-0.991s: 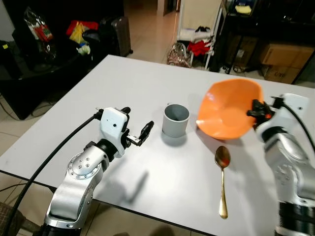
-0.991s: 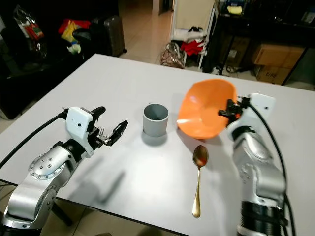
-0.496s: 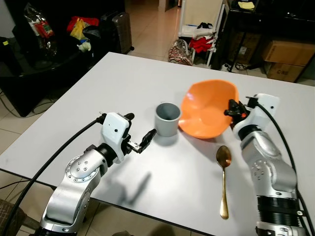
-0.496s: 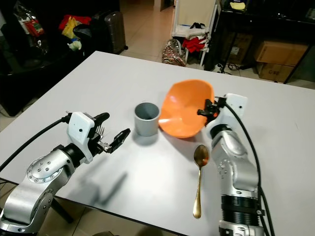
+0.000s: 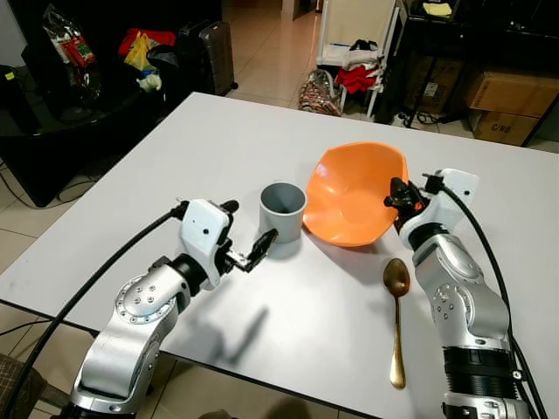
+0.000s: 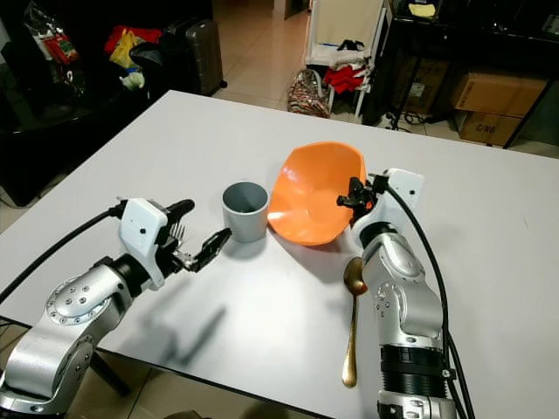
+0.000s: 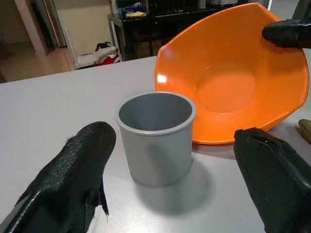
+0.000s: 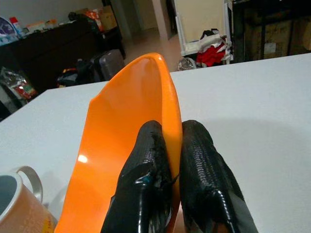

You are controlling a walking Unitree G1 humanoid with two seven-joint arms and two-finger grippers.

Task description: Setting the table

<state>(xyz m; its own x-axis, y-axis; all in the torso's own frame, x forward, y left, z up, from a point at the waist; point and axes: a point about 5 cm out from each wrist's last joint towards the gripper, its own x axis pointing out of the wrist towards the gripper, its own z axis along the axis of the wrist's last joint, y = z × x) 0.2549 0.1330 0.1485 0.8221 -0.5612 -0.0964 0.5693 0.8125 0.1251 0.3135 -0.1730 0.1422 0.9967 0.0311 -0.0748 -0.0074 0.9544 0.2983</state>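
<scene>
Suitcase: I see a dark suitcase (image 5: 214,54) upright on the tan floor (image 5: 262,52) beyond the table's far left corner.
Dark furniture: I note a black unit (image 5: 79,131) left of the table, with a red and yellow heap (image 5: 140,51) and a clear bag (image 5: 65,48) on it.
Clothes: I log red and white clothes (image 5: 356,77) low on a white rack.
Patterned bag: I see a patterned bag (image 5: 320,92) on the floor beside that rack.
Boxes: I count cardboard boxes (image 5: 502,105) under black shelving (image 5: 472,39) at far right.

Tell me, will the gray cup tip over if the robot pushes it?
Probably not easily. The cup is squat, with a flat base on the table, so a low push would likely slide it. A push near the rim might tip it. It looks empty, so likely light. The open left gripper faces it.
</scene>
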